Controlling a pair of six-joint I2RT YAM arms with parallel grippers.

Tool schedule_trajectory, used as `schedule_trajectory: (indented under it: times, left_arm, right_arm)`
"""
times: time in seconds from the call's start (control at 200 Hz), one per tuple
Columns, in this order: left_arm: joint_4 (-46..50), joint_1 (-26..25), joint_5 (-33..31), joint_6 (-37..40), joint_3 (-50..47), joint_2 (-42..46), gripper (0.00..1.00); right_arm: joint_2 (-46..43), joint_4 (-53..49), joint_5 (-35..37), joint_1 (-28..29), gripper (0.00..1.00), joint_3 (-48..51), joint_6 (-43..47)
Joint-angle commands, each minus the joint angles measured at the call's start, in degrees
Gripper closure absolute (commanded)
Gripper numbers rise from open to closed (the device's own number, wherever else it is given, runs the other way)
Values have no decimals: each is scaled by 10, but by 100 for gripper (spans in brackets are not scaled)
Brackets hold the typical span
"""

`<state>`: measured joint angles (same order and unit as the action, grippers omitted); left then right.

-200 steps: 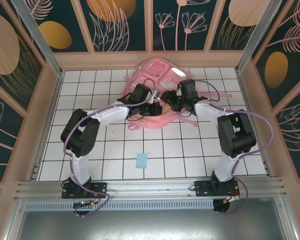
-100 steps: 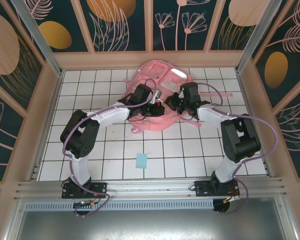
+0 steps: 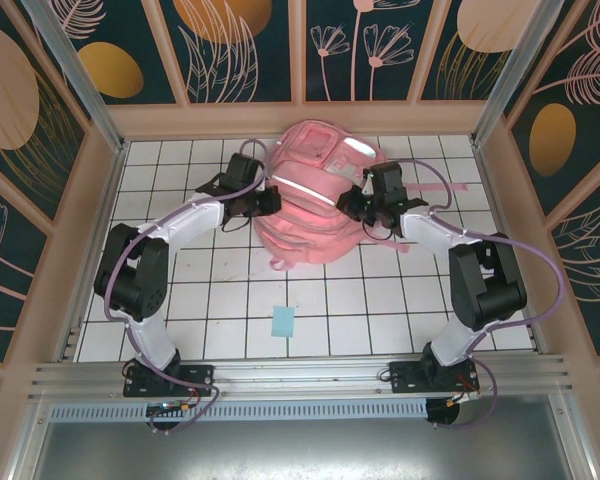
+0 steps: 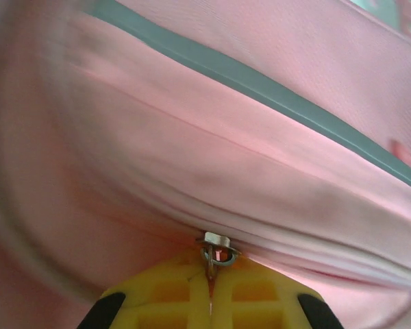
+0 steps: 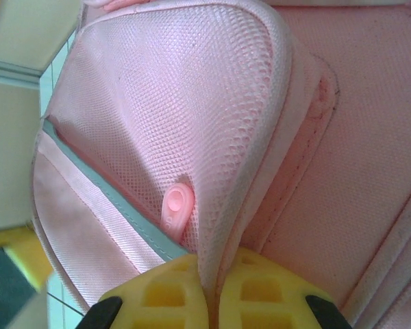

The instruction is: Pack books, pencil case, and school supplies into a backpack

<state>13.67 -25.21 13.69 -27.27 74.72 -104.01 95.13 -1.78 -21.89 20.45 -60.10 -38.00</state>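
While end effectors (image 4: 209, 274) (image 5: 209, 271) seemingly pinch, backpack (image 3: 315, 215) between

Backpack (image 3: 315, 195) lies at the far centre of the counter (image 3: 180, 285). Left end effector (image 3: 272, 200) sits against its left flank, at a zipper pull (image 4: 218, 248). Right end effector (image 3: 352, 205) sits against its right flank, on a pocket edge (image 5: 207, 240). Pad (image 3: 282, 322) lies nearer the arm bases, well apart from the backpack.

White-and-black arms (image 3: 180, 222); purple cables (image 3: 545, 262); yellow fingers (image 4: 168, 298).
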Motion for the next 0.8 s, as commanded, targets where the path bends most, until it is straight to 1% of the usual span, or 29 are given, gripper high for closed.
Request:
schedule_trajectory:
  times: [0.0,0.085,0.115,0.24,0.325,0.41,0.425,0.46,0.49,0.515,0.56,0.63,0.71,0.796]
  left_arm:
    - [-9,19,-64,20,40,-12,100]
    - [4,23,-40,29,51,-23,100]
    - [2,23,-21,29,45,-18,100]
    - [-16,11,40,25,-22,38,100]
    - [-17,-22,75,26,-53,77,100]
    - [-20,-70,103,14,-61,82,100]
    - [-22,-78,108,10,-60,82,100]
    - [-35,-93,116,-4,-61,78,100]
    - [-51,-103,124,-18,-62,74,100]
    - [-67,-108,133,-29,-62,69,100]
    - [-87,-115,137,-45,-56,62,100]
    - [-109,-121,146,-56,-34,22,100]
    - [-118,-124,155,-61,8,-11,100]
    - [-119,-127,156,-59,53,-44,100]
  right_arm:
    - [-22,-48,4,-5,100,-25,83]
    - [-14,-58,11,-12,100,-36,117]
    - [-8,-61,18,-16,100,-42,124]
    - [31,-55,26,-36,100,-83,133]
    - [69,-56,39,-44,100,-129,136]
    - [106,-68,58,-51,100,-180,133]
    - [110,-71,61,-52,97,-187,130]
    - [119,-77,64,-56,86,-202,122]
    - [123,-81,62,-59,72,-210,117]
    - [122,-84,61,-59,63,-213,112]
    - [110,-85,67,-58,54,-209,105]
    - [78,-89,80,-59,39,-183,93]
    - [29,-100,91,-58,33,-144,79]
    - [-22,-102,75,-58,32,-95,60]
